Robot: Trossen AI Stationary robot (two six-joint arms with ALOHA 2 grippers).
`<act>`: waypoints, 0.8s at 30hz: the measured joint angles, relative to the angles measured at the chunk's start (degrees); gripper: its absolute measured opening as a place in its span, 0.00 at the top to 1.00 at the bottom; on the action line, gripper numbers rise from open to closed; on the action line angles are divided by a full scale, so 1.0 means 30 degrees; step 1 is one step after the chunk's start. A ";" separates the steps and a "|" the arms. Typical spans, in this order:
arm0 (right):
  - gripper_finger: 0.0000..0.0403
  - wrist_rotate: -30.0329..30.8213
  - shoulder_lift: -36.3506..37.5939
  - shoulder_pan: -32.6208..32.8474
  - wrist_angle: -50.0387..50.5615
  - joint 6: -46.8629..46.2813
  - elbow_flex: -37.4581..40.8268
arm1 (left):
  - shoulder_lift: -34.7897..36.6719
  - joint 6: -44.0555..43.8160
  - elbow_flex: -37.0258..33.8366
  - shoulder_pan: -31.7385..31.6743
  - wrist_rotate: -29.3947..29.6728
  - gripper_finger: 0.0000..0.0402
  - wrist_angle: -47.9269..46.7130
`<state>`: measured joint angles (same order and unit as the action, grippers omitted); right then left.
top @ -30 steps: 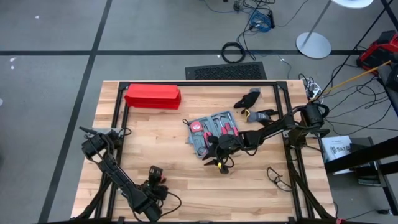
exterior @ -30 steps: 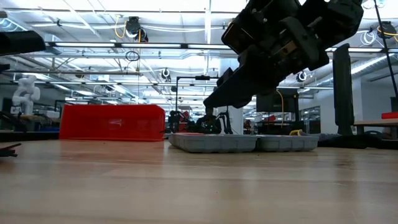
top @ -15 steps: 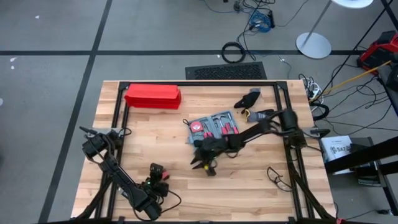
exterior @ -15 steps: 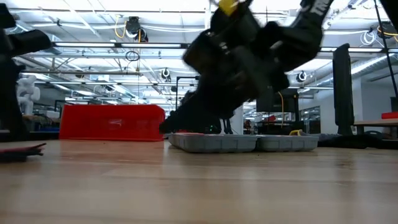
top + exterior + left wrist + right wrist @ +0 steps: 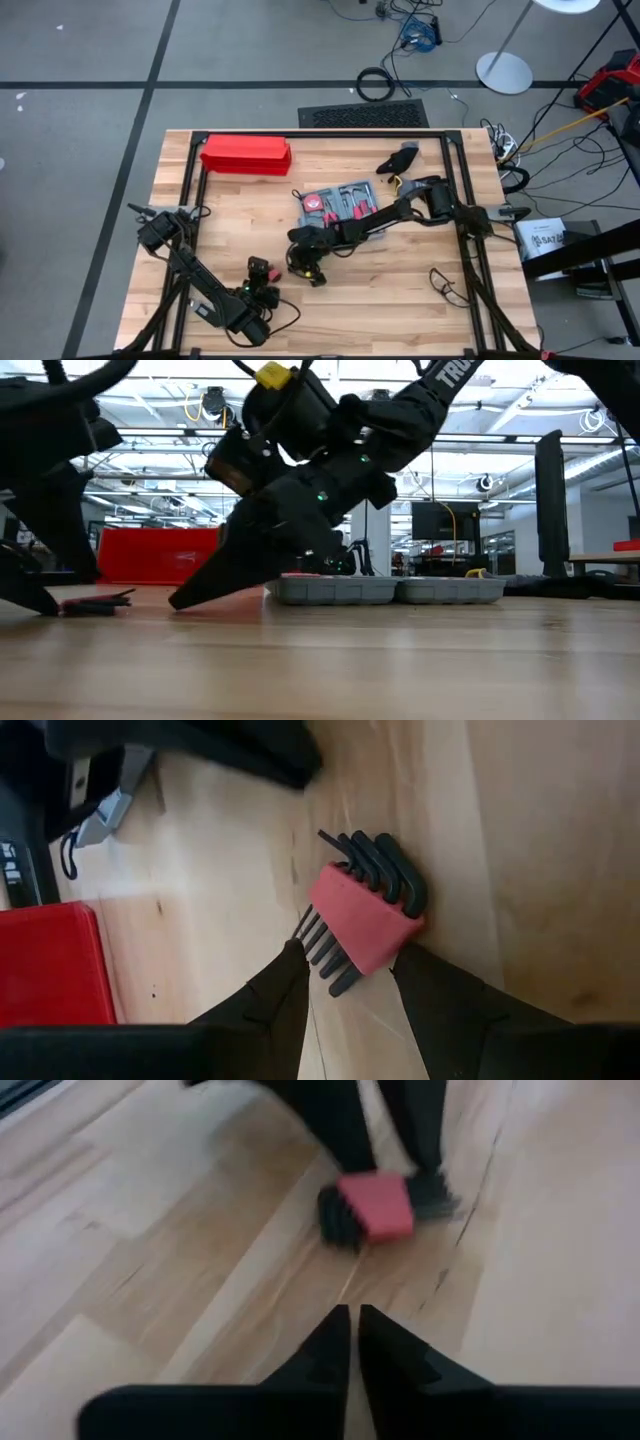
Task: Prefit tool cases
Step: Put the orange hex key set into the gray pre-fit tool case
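Wooden worktop (image 5: 200,230) carries the open tool case (image 5: 340,205) near its middle, with tools in its grey recesses, and a red box (image 5: 246,155) toward the far left corner. Over the last second the right gripper (image 5: 311,273) has swung away from the case and out across the worktop toward the left arm, and its jaws have come together; the right wrist view shows the fingers almost touching with nothing between them. That suggests it is heading for the next tool to fit. The left gripper (image 5: 350,982) sits low at the near edge, jaws parted around a red holder of hex keys (image 5: 366,910) lying on the wood, moving it along between them.
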<state>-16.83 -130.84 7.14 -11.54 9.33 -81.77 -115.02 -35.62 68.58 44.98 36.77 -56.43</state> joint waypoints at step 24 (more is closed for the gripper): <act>1.00 0.0651 -0.0061 -0.0009 -0.0106 0.0541 -0.0432 | -0.0044 0.0766 0.0007 -0.2244 0.2107 0.64 0.0280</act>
<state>-14.87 -131.02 7.11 -11.85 10.95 -83.07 -115.15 -33.32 68.60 38.25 43.09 -55.59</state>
